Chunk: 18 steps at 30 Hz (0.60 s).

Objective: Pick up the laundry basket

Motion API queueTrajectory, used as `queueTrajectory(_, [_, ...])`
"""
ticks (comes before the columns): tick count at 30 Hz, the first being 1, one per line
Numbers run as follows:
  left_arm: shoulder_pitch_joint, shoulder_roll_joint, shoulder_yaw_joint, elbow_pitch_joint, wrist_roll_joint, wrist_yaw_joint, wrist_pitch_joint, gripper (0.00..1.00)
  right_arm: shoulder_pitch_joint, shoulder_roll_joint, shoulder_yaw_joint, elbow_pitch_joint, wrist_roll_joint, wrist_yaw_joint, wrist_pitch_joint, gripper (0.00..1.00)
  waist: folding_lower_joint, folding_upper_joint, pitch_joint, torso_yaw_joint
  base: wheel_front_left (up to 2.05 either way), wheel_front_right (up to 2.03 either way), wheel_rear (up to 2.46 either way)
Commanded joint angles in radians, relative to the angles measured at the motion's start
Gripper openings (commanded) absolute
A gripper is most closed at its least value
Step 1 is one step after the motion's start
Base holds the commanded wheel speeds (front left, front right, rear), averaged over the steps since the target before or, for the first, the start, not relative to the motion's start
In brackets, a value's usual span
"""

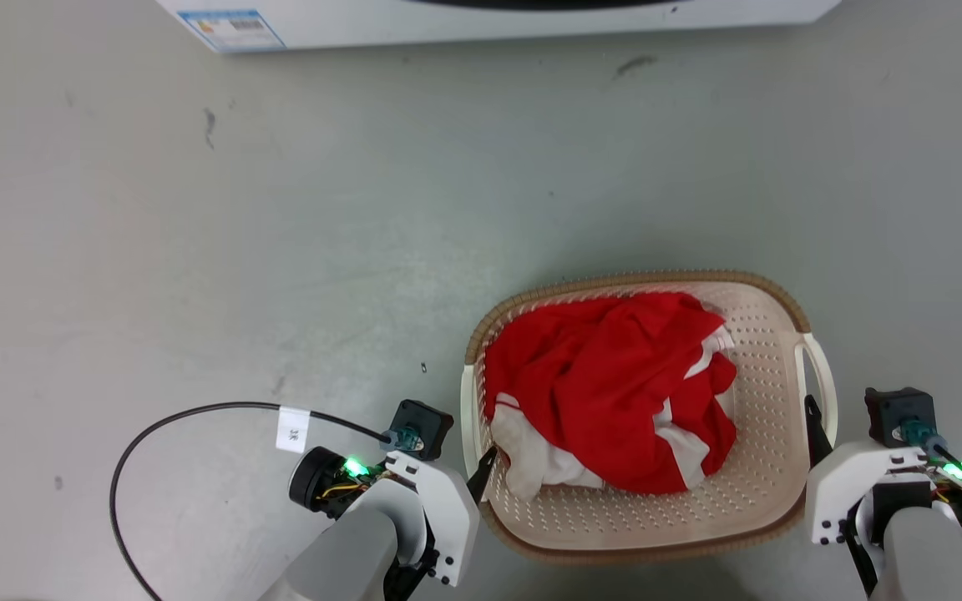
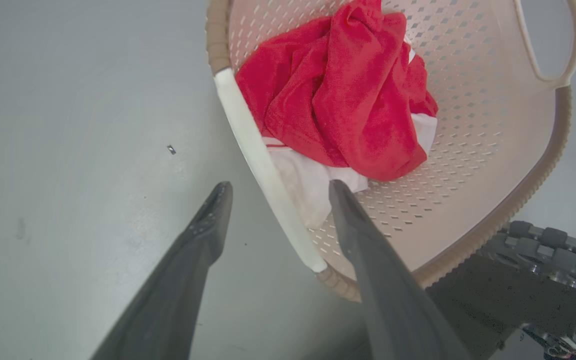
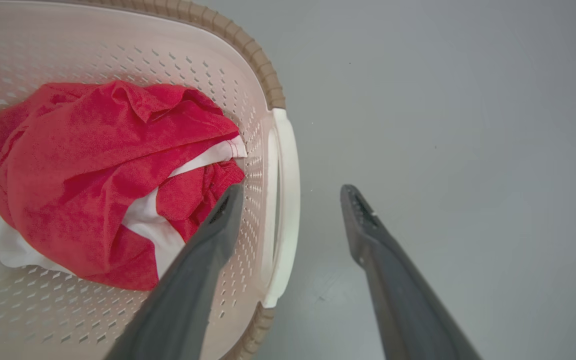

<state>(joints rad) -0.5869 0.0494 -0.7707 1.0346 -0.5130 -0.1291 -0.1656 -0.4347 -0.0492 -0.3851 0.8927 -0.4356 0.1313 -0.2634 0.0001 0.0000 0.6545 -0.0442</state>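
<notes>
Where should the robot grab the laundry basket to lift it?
Grab the laundry basket by its white loop handles, one at each end. The left handle sits between the open fingers of the left gripper, the right handle between those of the right gripper. Coming from both ends should keep it level.

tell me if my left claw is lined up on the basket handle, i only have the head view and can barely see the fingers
Observer: Yes. In the left wrist view the left claw is open and straddles the white left handle of the laundry basket. One finger is over the floor, the other over the red and white laundry.
Operator: touching the handle yet
Observer: No, that view shows a gap on each side of the handle.
Operator: and the right one
Observer: The right wrist view shows the right claw open too, with the right handle between its fingers.
</notes>
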Motion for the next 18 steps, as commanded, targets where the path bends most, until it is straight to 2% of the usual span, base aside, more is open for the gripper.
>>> queueTrajectory(1, [-0.019, 0.002, -0.011, 0.009, -0.008, -0.001, 0.004, 1.00, -0.023, -0.002, -0.006, 0.012, -0.006, -0.001, -0.002, 1.00, -0.0001, 0.0000, 0.029, -0.004, 0.00, 0.00, 0.00])
queueTrajectory(9, [-0.074, 0.009, -0.090, 0.051, -0.070, -0.001, -0.006, 1.00, -0.100, -0.002, -0.002, 0.085, -0.032, -0.001, -0.002, 1.00, -0.0001, 0.0000, 0.093, -0.006, 0.00, 0.00, 0.00])
queueTrajectory(18, [-0.121, 0.014, -0.161, 0.084, -0.117, -0.001, -0.031, 1.00, -0.152, -0.001, -0.058, 0.157, -0.091, -0.001, -0.002, 1.00, -0.0001, 0.0000, 0.142, 0.004, 0.00, 0.00, 0.00])
